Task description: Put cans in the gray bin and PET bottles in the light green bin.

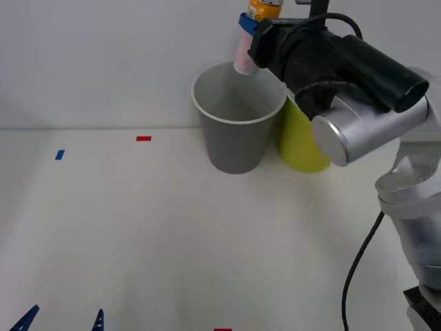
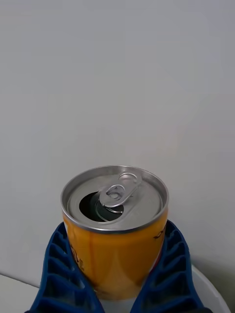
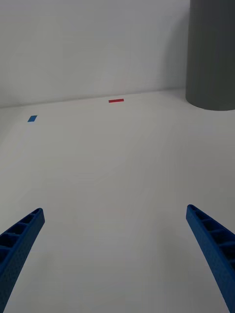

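White counter [image 1: 138, 227] carries a tall gray plastic bin [image 1: 238, 124], with a yellow-green bin [image 1: 303, 145] to its right. Right pincer [image 1: 253, 38] clamps the small orange-yellow aluminium can [image 2: 116, 230] above the gray rim; I'd centre it over the opening before releasing. Left pincer [image 3: 117, 254] idles, spread wide, empty.

We see the can [image 1: 264, 9] held upright in the right gripper [image 1: 249, 38], above the far rim of the gray bin [image 1: 238, 131]. The light green bin [image 1: 301, 141] stands touching that bin's right side, partly behind the right arm. The left gripper [image 1: 63, 320] sits at the table's [image 1: 138, 234] near left edge, well apart from both bins.
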Tool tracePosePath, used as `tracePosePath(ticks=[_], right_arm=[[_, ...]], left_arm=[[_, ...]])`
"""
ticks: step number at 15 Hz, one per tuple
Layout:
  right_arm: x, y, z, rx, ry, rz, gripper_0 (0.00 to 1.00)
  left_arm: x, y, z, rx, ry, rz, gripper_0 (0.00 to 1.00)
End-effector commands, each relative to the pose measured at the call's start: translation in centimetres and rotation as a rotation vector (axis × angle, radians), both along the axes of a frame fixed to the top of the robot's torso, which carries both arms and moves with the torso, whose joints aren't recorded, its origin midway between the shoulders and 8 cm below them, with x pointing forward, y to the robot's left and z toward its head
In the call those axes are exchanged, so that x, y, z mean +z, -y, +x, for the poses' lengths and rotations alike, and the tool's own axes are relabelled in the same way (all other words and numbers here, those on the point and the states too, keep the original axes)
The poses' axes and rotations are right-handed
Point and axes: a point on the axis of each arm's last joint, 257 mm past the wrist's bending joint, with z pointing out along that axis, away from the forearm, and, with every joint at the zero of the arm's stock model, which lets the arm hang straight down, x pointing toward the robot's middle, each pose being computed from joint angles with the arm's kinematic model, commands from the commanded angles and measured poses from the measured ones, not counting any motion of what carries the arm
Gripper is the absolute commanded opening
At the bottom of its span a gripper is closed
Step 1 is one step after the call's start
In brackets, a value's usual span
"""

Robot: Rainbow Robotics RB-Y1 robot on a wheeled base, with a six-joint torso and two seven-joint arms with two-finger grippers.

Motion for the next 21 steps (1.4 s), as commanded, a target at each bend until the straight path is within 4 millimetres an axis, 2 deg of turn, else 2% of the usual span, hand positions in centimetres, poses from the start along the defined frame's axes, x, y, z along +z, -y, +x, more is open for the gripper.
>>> tracePosePath(ticks=[1, 13, 14, 15, 16, 18, 20, 21], right_arm=[[-0.4, -0.9, 1.4, -0.008, 0.008, -0.030, 0.00], [-0.9, -1.9, 1.4, 0.003, 0.014, -0.054, 0.00], [-0.8, -1.9, 1.4, 0.002, 0.015, -0.053, 0.38], [-0.9, -2.1, 1.3, 0.004, 0.013, -0.052, 0.82], [-1.0, -2.4, 1.2, 0.013, 0.009, -0.046, 1.00], [-1.2, -2.8, 0.4, 0.022, 0.010, -0.028, 1.00], [-0.4, -2.2, -2.2, 0.022, 0.023, -0.025, 1.00], [0.6, -1.8, -4.1, 0.020, 0.023, -0.046, 1.00]], left_arm=[[0.0, 0.0, 0.0, 0.000, 0.000, 0.000, 1.00], [0.0, 0.0, 0.0, 0.000, 0.000, 0.000, 1.00], [0.0, 0.0, 0.0, 0.000, 0.000, 0.000, 1.00], [0.0, 0.0, 0.0, 0.000, 0.000, 0.000, 1.00], [0.0, 0.0, 0.0, 0.000, 0.000, 0.000, 1.00], [0.0, 0.0, 0.0, 0.000, 0.000, 0.000, 1.00], [0.0, 0.0, 0.0, 0.000, 0.000, 0.000, 1.00], [0.0, 0.0, 0.0, 0.000, 0.000, 0.000, 1.00]])
